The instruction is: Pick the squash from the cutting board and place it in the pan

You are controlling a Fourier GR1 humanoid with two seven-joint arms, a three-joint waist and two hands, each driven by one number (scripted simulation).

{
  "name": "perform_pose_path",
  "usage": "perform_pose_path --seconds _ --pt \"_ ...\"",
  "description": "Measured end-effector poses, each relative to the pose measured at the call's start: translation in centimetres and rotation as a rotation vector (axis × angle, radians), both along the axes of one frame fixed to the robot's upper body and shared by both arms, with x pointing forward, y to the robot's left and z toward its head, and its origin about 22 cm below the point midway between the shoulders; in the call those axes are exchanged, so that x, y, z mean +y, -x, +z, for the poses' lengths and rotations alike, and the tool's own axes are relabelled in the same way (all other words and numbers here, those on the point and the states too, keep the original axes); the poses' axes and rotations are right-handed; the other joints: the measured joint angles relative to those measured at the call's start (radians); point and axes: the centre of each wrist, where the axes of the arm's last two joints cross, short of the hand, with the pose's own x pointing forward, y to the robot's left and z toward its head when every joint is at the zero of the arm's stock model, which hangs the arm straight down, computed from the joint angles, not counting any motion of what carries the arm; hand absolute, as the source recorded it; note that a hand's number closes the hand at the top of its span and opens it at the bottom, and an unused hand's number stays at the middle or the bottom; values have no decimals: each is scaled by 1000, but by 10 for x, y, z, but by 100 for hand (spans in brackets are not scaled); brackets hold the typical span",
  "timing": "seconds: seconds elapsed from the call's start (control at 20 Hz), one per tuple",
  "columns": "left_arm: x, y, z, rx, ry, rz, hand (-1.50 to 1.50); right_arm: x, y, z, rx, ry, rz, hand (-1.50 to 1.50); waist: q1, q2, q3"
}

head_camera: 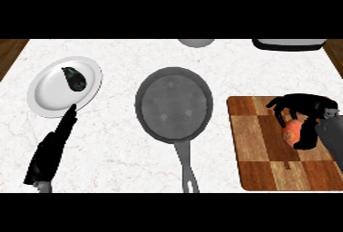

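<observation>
An orange squash (pixel 292 132) lies on the wooden cutting board (pixel 258 136) at the right. My right hand (pixel 307 108) is over it with fingers and thumb curled round the squash, hiding most of it. The grey pan (pixel 174 102) sits in the middle of the counter, its handle (pixel 188 170) pointing toward me, nothing inside it. My left hand (pixel 55 145) rests at the lower left with straight fingers, its tips near the edge of a white plate.
A white plate (pixel 47 97) at the left holds a dark eggplant (pixel 75 78). A grey bowl's rim (pixel 196 42) shows at the back centre and a white appliance (pixel 288 44) at the back right. Wooden edges flank the marble counter.
</observation>
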Motion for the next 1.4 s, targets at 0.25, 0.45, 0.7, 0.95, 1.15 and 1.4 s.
perform_pose_path --seconds 0.25,0.45,0.7,0.95,1.15,1.4 --pt "1 1 2 10 2 -5 0 -1 -5 11 -226 39 -149 150 -4 6 6" --pt "-5 1 0 9 2 -5 0 7 -12 40 -488 -28 -177 150 -11 6 8" --pt "0 4 2 10 -2 -2 0 30 -15 78 -818 -174 -109 150 -8 5 9" --pt "-5 7 8 6 4 -3 0 66 -15 100 -957 -300 -42 150 -4 6 8" --pt "-12 6 7 8 5 -7 0 103 -22 110 -954 -398 -25 150 0 8 8" --pt "-4 2 2 1 6 -17 0 160 -34 116 -888 -498 -13 150 6 10 8"
